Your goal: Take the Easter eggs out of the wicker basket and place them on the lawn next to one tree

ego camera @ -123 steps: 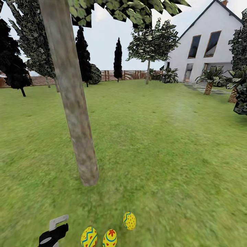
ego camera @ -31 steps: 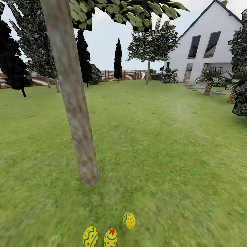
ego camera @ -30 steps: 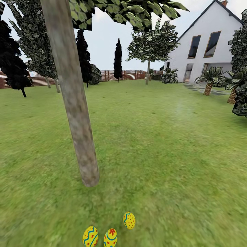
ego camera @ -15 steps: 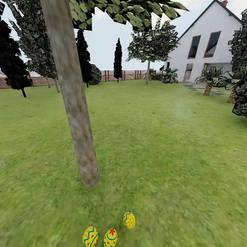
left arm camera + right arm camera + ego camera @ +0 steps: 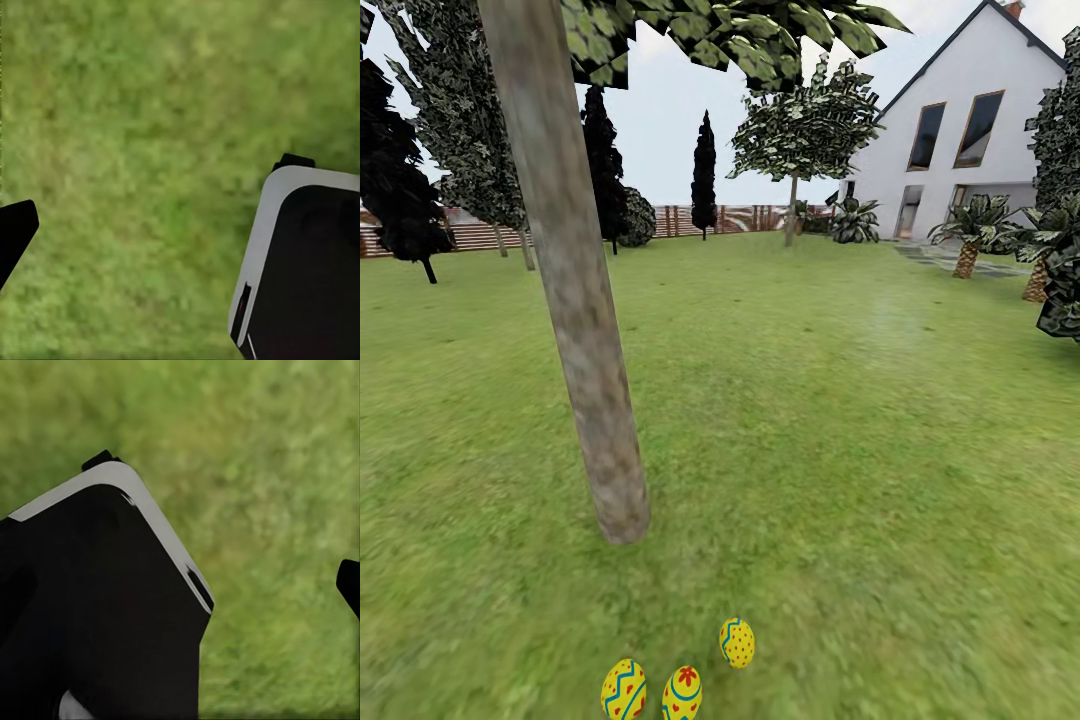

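Three yellow Easter eggs lie on the lawn at the foot of the tree, a thick bare grey-brown trunk. One egg has blue zigzags, the middle egg carries a red flower mark, and the third egg lies slightly farther right and back. The wicker basket is out of view. My left gripper hangs over bare grass, one black fingertip at the picture's edge, nothing between its fingers. My right gripper is likewise open over grass, with one fingertip showing.
A white gabled house stands at the back right with palm-like shrubs before it. A brown slat fence, dark cypresses and a thin-trunked leafy tree line the far edge. Black-and-white robot body shows below both wrists.
About four seconds ago my left gripper showed at the head view's bottom left beside the eggs; it has since drawn back out of that view. The eggs have not moved.
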Robot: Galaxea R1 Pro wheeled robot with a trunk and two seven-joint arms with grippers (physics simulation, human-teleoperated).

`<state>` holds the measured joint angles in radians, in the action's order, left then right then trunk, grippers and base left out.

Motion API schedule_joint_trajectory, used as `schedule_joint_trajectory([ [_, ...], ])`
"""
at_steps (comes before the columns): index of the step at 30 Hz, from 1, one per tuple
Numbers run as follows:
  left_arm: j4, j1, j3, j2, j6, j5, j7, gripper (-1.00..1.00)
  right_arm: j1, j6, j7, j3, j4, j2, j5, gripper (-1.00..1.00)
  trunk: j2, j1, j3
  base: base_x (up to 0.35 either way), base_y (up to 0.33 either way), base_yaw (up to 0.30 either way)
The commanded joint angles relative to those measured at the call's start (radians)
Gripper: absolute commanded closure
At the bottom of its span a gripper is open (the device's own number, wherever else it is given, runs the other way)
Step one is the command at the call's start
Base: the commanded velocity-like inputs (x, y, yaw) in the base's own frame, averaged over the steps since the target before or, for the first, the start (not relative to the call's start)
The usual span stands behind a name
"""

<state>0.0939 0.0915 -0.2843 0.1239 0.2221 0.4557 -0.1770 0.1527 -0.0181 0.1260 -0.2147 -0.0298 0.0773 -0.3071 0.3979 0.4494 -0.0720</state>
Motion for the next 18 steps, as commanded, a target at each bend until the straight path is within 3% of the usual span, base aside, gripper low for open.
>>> schedule_joint_trajectory([
  [1,0.001,0.001,-0.008,0.000,0.002,0.007,-0.004,-1.00,0.001,-0.002,0.001,-0.001,0.002,0.000,-0.007,-1.00,0.002,0.001,-0.002,0.000,0.000,0.000],
  [18,0.002,0.001,-0.009,-0.002,0.002,0.007,-0.003,-1.00,0.001,-0.002,0.001,0.000,0.005,-0.001,-0.007,-1.00,0.002,0.001,-0.002,0.000,0.000,0.000],
])
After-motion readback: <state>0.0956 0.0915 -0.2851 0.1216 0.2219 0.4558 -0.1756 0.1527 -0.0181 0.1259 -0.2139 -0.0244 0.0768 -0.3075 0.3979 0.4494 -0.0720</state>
